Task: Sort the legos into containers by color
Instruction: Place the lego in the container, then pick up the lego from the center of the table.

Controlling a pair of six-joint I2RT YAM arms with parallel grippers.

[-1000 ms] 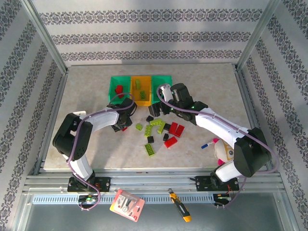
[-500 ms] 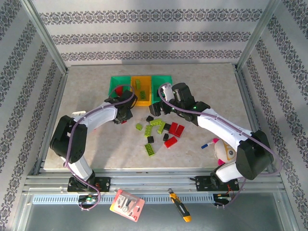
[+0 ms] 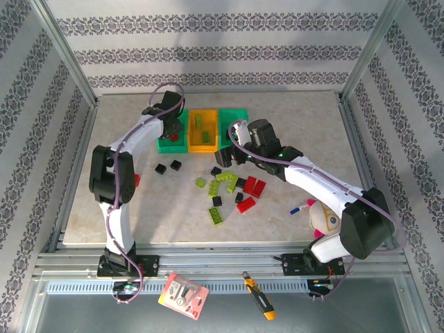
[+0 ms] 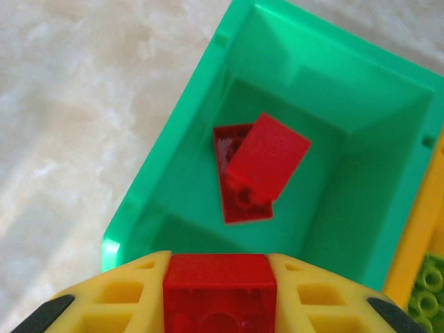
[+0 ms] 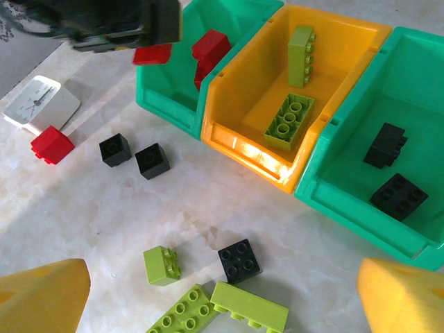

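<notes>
Marbled beige tabletop (image 3: 291,125) lay under both my arms in the top view. My left gripper (image 3: 173,126) hung over the left green plastic bin (image 3: 164,146), and my right gripper (image 3: 225,157) hovered beside the loose pile of red, lime and black plastic bricks (image 3: 229,187).

From the left wrist, I judged that a release too near the bin wall could bounce the piece out onto the table. My left fingers (image 4: 118,295) were narrow, pinched on a small red plastic brick (image 4: 220,281), above two red bricks (image 4: 253,166) inside the bin.

From the right wrist, a careless descent could scatter the lime bricks (image 5: 229,309) beneath. My right fingers (image 5: 41,298) stood wide and held nothing.
</notes>
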